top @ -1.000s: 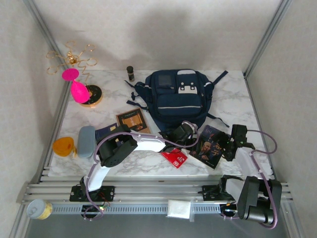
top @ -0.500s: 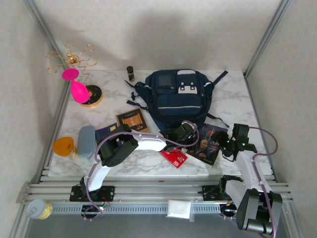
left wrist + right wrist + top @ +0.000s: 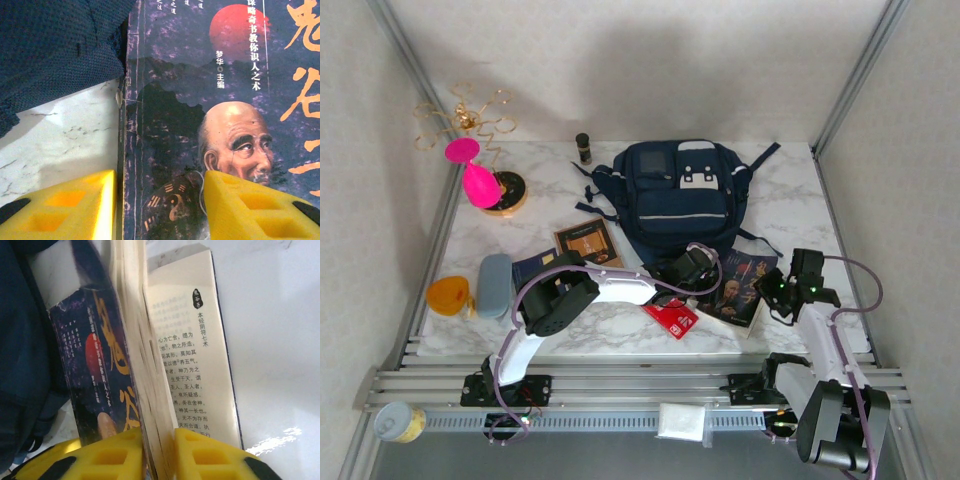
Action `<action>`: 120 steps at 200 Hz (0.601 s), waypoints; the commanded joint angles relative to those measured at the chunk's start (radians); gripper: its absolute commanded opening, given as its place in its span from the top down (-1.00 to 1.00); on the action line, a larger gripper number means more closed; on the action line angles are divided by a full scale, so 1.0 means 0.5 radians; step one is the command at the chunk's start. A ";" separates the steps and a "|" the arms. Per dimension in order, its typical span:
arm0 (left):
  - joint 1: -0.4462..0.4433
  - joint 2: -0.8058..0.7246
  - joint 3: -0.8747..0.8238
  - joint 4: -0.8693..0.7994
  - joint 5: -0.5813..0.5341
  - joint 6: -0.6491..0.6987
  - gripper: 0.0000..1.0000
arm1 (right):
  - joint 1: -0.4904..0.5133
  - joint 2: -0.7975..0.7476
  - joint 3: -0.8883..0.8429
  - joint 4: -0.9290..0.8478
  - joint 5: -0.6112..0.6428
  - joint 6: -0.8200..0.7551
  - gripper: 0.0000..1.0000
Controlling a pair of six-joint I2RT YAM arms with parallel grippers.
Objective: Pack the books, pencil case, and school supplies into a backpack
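Right gripper [image 3: 772, 290]: clenched on the portrait book [image 3: 730, 285]. In the wrist view the yellow pads [image 3: 107, 457] press on both sides of the page block at the book's edge. The dark front cover is on the left pad's side, and a white text flap sticks out past the right pad. The gripped edge, the one facing away from the backpack [image 3: 682, 200], looks lifted off the table [image 3: 610, 325]. The opposite edge sits low, by the backpack's near right corner.

Left gripper [image 3: 682, 272]: released, jaws partly apart, nothing clamped. It hangs over the book edge closest to the backpack. In its wrist view one pad [image 3: 65, 210] is over bare marble and the other is over the cover by the bald man's face. The spine line runs up between them. Can't tell whether either pad touches the cover. Backpack fabric sits at the upper left there, meeting the book's top corner.

So the portrait book is just in front of the backpack, toward its right, between the two grippers.

Brown book [image 3: 587, 240]: flat, just in front of the backpack's left side.
Navy book [image 3: 533, 265]: farther out the same way, partly under the left arm.
Red card [image 3: 672, 317]: in front of the backpack, beside the left gripper.
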State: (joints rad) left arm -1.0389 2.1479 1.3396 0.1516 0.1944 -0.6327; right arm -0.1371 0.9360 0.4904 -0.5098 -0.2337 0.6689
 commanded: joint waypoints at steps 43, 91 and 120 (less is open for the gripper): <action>0.009 -0.090 0.074 0.001 0.055 -0.043 -0.07 | -0.091 -0.098 0.168 -0.008 -0.082 -0.043 1.00; 0.130 -0.624 -0.249 0.300 0.158 -0.241 -0.36 | -0.100 -0.211 0.499 -0.170 -0.009 -0.123 1.00; 0.251 -0.970 -0.465 0.230 0.169 -0.229 -0.47 | -0.091 -0.195 0.735 -0.240 -0.104 -0.199 1.00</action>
State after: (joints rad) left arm -0.9623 1.8080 1.1797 0.2295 0.2558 -0.7296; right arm -0.1810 0.8505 0.7475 -0.6197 -0.2367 0.6155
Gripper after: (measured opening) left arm 0.716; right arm 0.055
